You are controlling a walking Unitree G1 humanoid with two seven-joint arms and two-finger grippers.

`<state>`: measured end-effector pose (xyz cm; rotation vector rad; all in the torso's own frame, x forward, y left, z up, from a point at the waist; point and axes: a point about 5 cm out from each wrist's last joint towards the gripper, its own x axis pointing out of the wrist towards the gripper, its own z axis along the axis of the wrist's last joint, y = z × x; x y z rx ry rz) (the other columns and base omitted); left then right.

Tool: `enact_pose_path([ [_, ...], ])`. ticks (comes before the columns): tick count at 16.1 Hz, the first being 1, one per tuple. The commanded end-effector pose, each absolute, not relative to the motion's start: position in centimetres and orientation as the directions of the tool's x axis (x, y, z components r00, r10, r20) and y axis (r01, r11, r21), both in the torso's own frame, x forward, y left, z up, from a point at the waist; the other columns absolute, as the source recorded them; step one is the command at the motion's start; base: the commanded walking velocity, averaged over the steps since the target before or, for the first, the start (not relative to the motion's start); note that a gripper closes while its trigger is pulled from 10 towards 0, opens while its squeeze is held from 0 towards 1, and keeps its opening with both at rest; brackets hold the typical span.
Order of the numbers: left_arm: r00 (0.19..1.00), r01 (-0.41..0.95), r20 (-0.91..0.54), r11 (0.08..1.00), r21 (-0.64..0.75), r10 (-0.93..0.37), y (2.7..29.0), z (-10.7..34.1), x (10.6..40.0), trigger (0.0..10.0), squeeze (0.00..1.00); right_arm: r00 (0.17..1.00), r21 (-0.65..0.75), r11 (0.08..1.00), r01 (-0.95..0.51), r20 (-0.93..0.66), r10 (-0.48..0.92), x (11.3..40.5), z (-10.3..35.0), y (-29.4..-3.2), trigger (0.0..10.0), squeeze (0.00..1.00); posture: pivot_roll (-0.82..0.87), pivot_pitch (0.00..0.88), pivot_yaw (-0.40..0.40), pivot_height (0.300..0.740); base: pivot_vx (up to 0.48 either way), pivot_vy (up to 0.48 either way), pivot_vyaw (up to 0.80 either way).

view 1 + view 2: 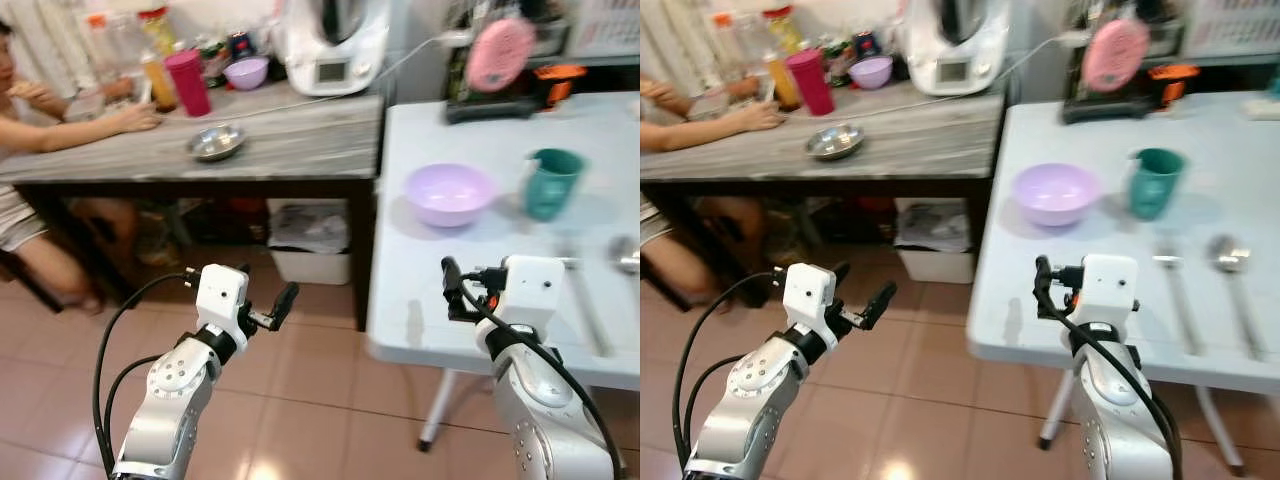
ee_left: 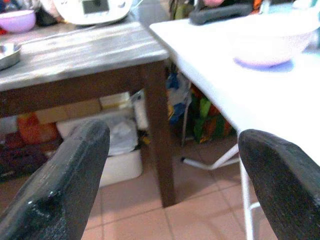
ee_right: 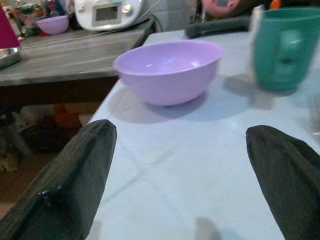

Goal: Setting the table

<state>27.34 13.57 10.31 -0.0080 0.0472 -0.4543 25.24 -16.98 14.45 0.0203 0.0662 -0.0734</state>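
Observation:
A lilac bowl (image 1: 450, 193) and a teal cup (image 1: 552, 182) stand upright on the white table (image 1: 420, 300) to my right. Beside them, further right, lie a spoon (image 1: 1230, 255) and another long utensil (image 1: 1175, 290). My right gripper (image 3: 180, 180) is open and empty, hovering low over the table's near left part and facing the bowl (image 3: 169, 70) and cup (image 3: 285, 47). My left gripper (image 1: 265, 295) is open and empty too, held over the tiled floor left of the white table.
A grey wooden table (image 1: 300, 150) at the back left holds a steel bowl (image 1: 216, 141), a pink cup (image 1: 188, 82), a small lilac bowl (image 1: 247, 72) and a white appliance (image 1: 335, 40). A person (image 1: 40, 120) sits at its left end. A white bin (image 1: 310, 240) stands beneath it.

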Motion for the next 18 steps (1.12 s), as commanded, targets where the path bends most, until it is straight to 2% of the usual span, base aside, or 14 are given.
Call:
enact_pose_path([
  [1,0.908,0.417,-0.054,0.909,-0.002,-0.417,14.5,10.4,27.3,10.0,0.0,0.997,0.037,0.998,0.052,-0.051,-0.05,25.3,14.8,-16.1,10.0,0.0,-0.26,0.017,0.13,0.74,0.0,-0.33,0.0],
  [8,0.904,0.423,-0.061,0.906,-0.002,-0.422,14.5,10.2,27.2,10.0,0.0,0.997,0.037,0.998,0.06,-0.057,-0.058,25.1,14.7,-16.1,10.0,0.0,-0.26,0.023,0.133,0.74,0.0,-0.333,0.0],
  [12,0.894,0.443,-0.062,0.896,-0.038,-0.445,14.3,10.1,27.0,10.0,0.0,0.996,0.037,0.997,0.062,-0.063,-0.059,25.1,14.6,-16.1,10.0,0.0,-0.26,0.026,0.133,0.74,0.0,0.0,0.0],
  [16,0.803,0.59,-0.063,0.805,-0.063,-0.593,13.5,10.1,25.7,10.0,0.0,0.995,0.038,0.997,0.068,-0.075,-0.065,25.0,14.4,-16.2,10.0,0.0,-0.26,0.031,0.132,0.74,0.0,0.0,0.0],
  [18,0.793,0.604,-0.067,0.796,-0.045,-0.606,13.5,10.1,25.6,10.0,0.0,0.995,0.038,0.997,0.071,-0.076,-0.068,25.1,14.3,-16.2,10.0,0.0,-0.26,0.032,0.133,0.74,0.0,0.0,0.0],
])
